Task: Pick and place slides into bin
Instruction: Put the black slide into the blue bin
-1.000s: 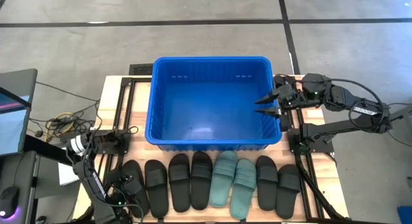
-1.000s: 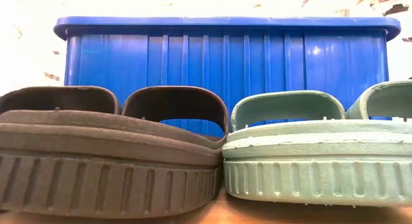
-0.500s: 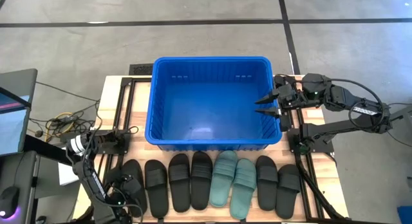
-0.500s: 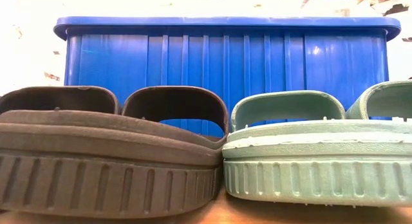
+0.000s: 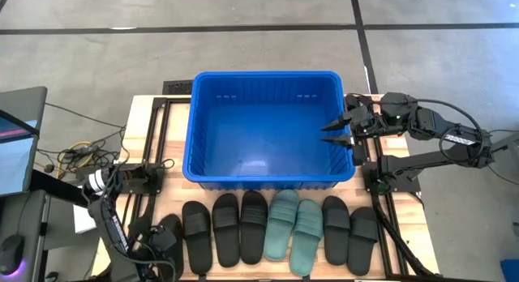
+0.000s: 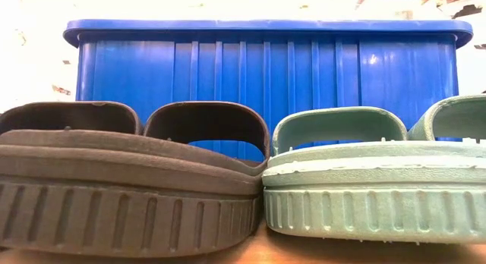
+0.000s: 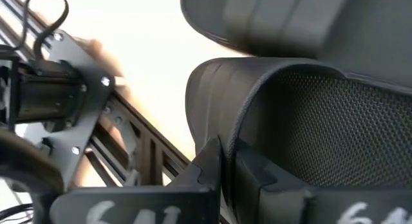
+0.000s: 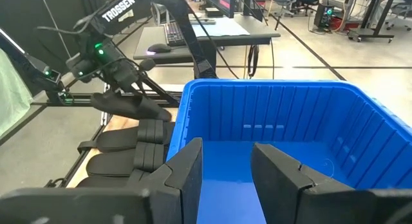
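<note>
hidden: my left gripper (image 5: 162,243) sat mostly under its arm at the row's left end.
left jaws: i had them clamped tight on a black slide (image 7: 309,114), lifted clear.
right jaws: my right gripper (image 5: 334,132) hung half open over the bin (image 5: 195,120), empty.
count: seven slides in the row, five black, two teal.

1. Left arm (image 5: 109,221): dark links, a white band near its base, small green lights.
2. Right arm (image 5: 430,124): dark, with a thin black cable looping over it.
3. White "TROSSEN" lettering on the left arm's link.
4. Right fingers (image 8: 187,169): dark, flat, angular.
</note>
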Robot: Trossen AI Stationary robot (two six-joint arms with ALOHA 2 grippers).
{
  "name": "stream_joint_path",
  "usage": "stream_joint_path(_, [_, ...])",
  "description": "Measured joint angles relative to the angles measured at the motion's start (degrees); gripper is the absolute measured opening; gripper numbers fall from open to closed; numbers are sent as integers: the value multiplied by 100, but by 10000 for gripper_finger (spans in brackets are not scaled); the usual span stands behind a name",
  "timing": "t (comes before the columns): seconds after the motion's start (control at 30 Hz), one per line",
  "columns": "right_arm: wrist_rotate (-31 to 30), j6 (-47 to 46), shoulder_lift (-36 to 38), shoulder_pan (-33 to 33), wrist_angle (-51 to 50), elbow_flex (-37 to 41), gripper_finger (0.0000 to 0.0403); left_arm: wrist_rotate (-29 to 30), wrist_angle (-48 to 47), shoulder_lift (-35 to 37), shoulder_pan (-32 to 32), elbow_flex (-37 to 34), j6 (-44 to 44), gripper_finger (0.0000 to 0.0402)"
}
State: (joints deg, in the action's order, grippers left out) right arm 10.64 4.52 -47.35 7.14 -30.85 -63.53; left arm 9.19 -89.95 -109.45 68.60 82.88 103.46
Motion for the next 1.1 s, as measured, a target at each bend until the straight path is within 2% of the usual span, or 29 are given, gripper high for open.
stream_joint_path(0.5, [0,0,0,0,0,0,120,-34,-7,4,-1,1633,-72,0])
stream_joint_path(0.67, [0,-2,0,2,0,0,120,67,-8,7,-45,1925,24,0])
stream_joint_path(0.87, [2,-3,0,0,-13,0,120,548,-11,7,-300,2105,-265,0])
stream_joint_path(1.1, [2,-3,0,0,-76,0,120,1131,-11,7,-818,2404,-1293,0])
